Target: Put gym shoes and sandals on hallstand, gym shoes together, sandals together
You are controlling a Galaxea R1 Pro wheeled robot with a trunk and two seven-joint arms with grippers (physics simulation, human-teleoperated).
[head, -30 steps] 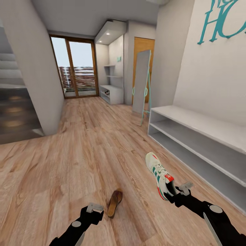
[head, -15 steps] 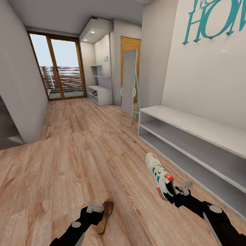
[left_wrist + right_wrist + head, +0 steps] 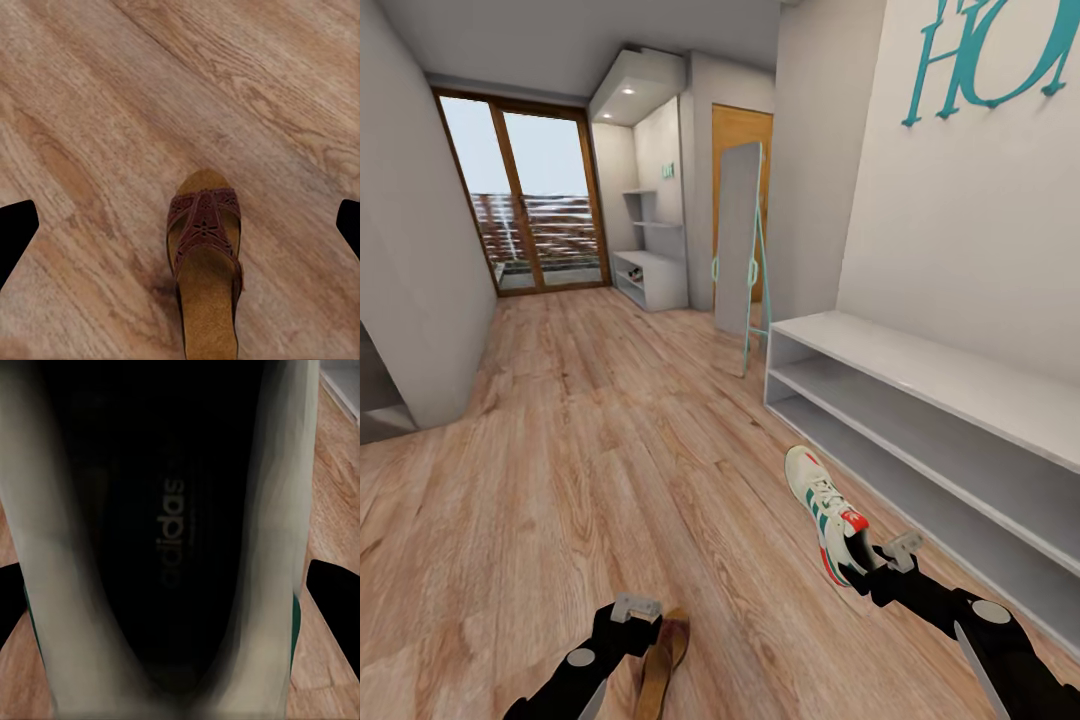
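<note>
While right gripper (image 3: 872, 572) pinches gym shoe (image 3: 825, 510) heel, toe away, left gripper (image 3: 637, 612) spread over sandal (image 3: 204, 262).

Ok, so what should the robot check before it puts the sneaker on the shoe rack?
1. Right gripper is at the sneaker's heel: ok; the right wrist view looks straight into the shoe.
2. Grip on the sneaker is firm: cannot tell; the fingertips flank the shoe but contact is not clear.
3. Shoe rack has free room: ok; the top and the shelves in view are bare.
4. Rack is on the right arm's side: ok; it stands along the wall on that side.
5. Left gripper is free: ok; its fingers are wide apart over the sandal on the floor.
6. Other sneaker and other sandal located: cannot tell.
</note>
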